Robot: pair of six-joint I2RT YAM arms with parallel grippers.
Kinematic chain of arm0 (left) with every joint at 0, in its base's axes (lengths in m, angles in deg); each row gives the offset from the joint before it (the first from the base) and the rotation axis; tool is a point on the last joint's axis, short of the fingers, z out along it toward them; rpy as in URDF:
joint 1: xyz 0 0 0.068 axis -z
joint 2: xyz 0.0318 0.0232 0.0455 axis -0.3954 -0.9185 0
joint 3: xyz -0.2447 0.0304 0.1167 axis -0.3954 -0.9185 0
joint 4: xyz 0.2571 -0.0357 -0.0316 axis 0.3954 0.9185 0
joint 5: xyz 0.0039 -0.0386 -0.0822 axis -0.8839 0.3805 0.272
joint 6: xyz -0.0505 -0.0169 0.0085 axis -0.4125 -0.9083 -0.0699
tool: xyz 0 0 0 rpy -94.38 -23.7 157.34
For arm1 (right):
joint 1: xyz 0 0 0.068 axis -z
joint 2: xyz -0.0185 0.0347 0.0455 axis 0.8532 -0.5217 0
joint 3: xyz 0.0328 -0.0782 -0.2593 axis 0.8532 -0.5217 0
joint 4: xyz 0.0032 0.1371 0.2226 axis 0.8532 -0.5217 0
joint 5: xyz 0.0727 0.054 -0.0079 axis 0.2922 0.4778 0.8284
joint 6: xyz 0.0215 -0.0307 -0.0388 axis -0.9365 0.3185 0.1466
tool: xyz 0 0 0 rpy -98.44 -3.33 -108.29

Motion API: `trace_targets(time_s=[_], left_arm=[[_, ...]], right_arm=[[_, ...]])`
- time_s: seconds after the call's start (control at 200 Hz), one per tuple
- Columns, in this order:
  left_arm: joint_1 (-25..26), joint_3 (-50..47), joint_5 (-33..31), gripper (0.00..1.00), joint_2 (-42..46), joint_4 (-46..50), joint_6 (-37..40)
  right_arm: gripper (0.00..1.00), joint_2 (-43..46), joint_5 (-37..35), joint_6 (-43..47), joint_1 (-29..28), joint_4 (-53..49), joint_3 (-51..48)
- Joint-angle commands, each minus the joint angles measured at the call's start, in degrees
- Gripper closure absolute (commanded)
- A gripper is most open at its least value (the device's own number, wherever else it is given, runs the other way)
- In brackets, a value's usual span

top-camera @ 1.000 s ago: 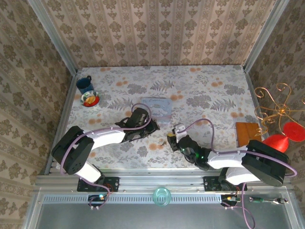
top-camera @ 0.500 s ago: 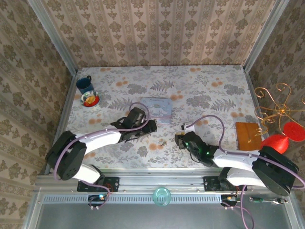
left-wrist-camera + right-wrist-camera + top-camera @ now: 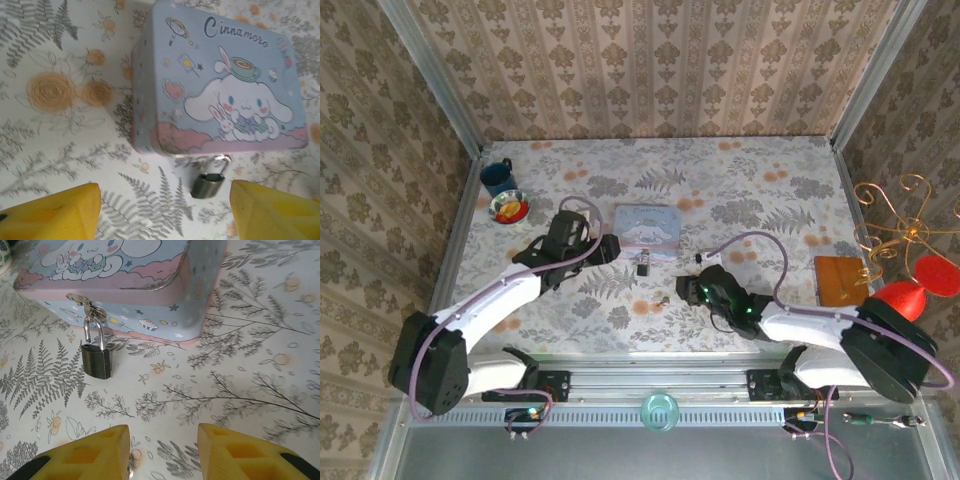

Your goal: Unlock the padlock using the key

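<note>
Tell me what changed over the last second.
The left claw, open, pulled back leftward from the front of the tin, uncovering the padlock. The right claw, also open, shifted only slightly beside the key. The tin and key kept their places.

One word can be read — "Cinnamoro", in dark script on the pale blue tin's lid [image 3: 220,85] — its ending indistinct.
</note>
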Motion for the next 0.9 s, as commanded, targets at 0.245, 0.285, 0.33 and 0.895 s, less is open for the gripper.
trace_targets(time_s=[0.245,0.285,0.33,0.895], left_arm=[[-3.18,16.65,4.48,0.29,-19.54,5.94,8.96],[-3.21,17.56,5.19,0.29,-21.24,5.81,8.97],[-3.19,18.53,5.40,0.29,-22.88,5.88,8.91],[-3.28,14.06,1.63,0.32,-23.96,4.57,5.11]], right_arm=[[0.56,-17.84,10.60,-2.68,1.19,8.30,11.55],[0.56,-19.27,11.08,-2.36,1.19,8.72,12.34],[0.56,-20.69,10.96,-2.34,1.22,9.40,12.98],[0.74,-29.40,10.59,-1.55,1.22,8.74,17.63]])
